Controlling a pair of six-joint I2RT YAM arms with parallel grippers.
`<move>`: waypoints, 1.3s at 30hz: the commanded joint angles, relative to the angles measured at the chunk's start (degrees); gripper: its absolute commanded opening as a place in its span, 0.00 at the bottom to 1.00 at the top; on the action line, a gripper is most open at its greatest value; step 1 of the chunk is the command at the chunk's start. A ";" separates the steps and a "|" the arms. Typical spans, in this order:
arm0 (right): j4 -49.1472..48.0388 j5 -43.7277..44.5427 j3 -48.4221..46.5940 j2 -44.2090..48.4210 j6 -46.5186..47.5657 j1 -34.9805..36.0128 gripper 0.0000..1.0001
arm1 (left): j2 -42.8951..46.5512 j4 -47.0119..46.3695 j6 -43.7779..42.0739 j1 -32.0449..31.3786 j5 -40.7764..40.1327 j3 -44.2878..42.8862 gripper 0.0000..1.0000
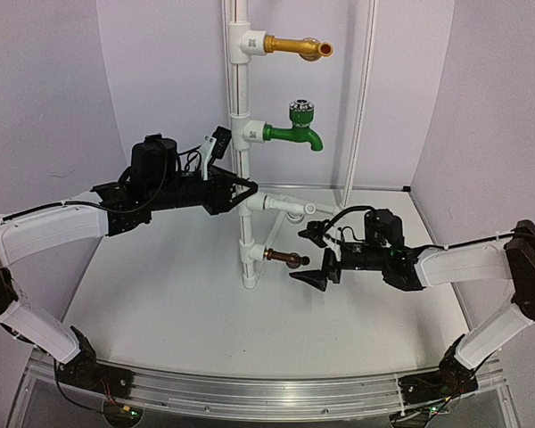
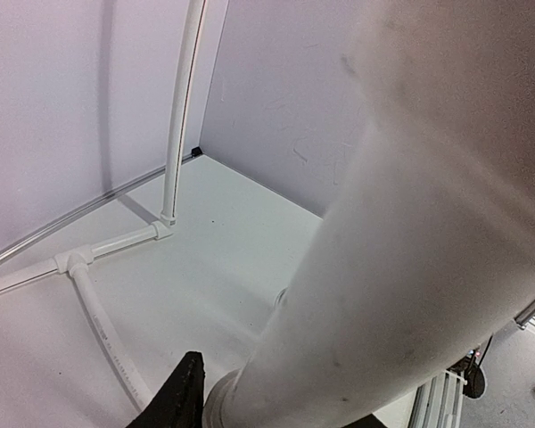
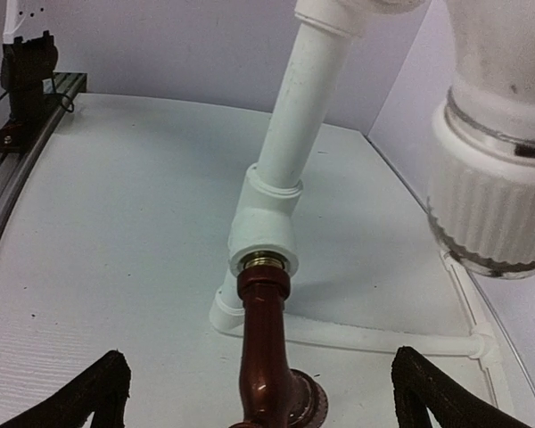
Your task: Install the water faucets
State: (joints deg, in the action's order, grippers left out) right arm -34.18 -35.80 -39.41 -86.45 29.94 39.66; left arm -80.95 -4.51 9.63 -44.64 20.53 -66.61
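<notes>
Widely parted, right fingers (image 3: 89, 394) flank the tap (image 3: 266, 343).

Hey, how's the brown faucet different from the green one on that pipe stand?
The brown faucet sits in the lowest fitting; the green faucet is mounted higher. The brown faucet looks smaller; the green faucet has a knob on top. Both stick out rightward from the white pipe.

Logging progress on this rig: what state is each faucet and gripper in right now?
brown faucet: seated in the lowest fitting, not gripped.
green faucet: mounted on the white pipe.
gold faucet: mounted at the top.
white faucet: mounted in the third fitting.
left gripper: shut on the white pipe.
right gripper: open, fingers either side of the brown faucet.
</notes>
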 commanded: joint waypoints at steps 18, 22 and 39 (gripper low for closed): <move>-19.54 -4.40 4.74 -7.76 -24.98 -2.20 0.90 | 2.13 3.13 9.88 0.08 3.18 -1.34 0.00; -22.73 -5.43 2.89 -13.37 -27.26 -3.00 0.83 | 2.62 2.65 9.98 0.11 2.99 -0.80 0.00; -28.40 -13.48 0.03 -18.08 -36.10 -4.64 0.48 | 3.15 1.39 9.71 0.08 3.28 0.44 0.00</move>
State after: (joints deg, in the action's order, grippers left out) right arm -59.12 -46.16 -36.93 -103.22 -2.73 35.29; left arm -80.29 -4.10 9.58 -44.62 20.55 -66.26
